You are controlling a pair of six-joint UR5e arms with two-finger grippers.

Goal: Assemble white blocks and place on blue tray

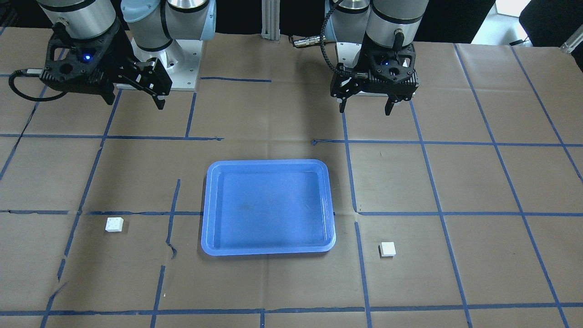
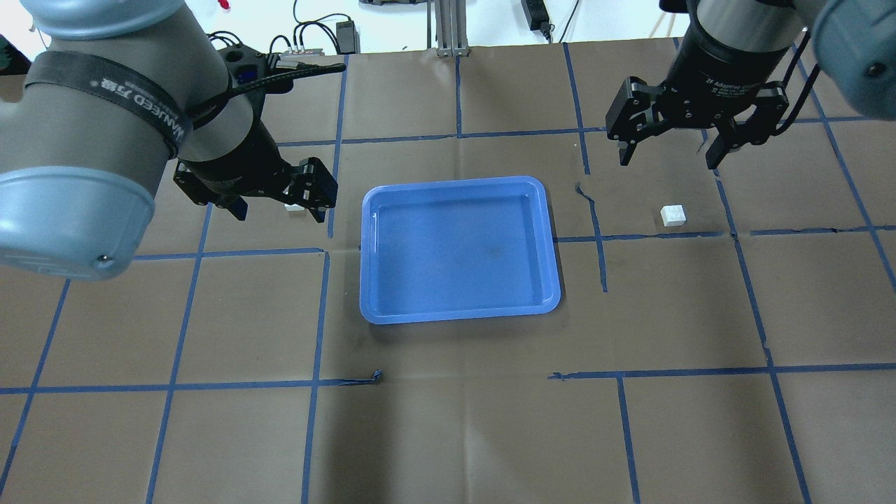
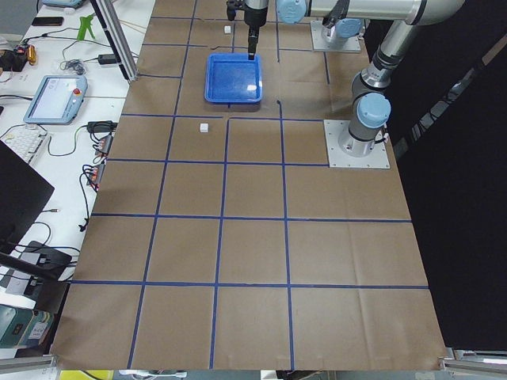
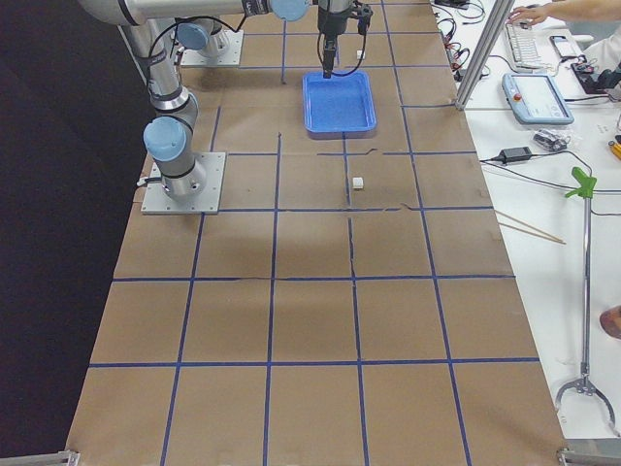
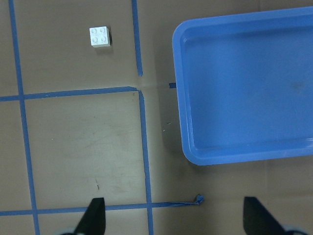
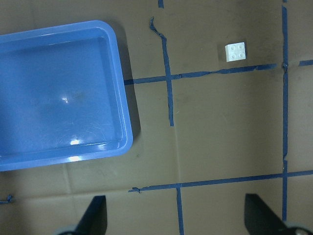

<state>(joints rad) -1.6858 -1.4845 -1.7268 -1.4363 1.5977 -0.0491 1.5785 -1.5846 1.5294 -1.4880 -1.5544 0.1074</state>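
The blue tray [image 2: 455,183] lies empty at the table's middle; it also shows in the front view [image 1: 268,162]. One white block [image 2: 673,215] lies on the paper to its right, below my right gripper [image 2: 668,159], which hangs open and empty above the table. The right wrist view shows this block [image 6: 235,52] studs up, far ahead of the fingers. The other white block [image 2: 294,207] lies left of the tray, partly hidden by my left gripper [image 2: 278,210], which is open and empty. The left wrist view shows that block [image 5: 100,37] beside the tray [image 5: 178,98].
Brown paper with a blue tape grid [image 2: 325,315] covers the table. Both arm bases [image 1: 168,64] stand at the robot's edge. Monitors, cables and a pendant [image 3: 55,95] lie on a side bench beyond the table.
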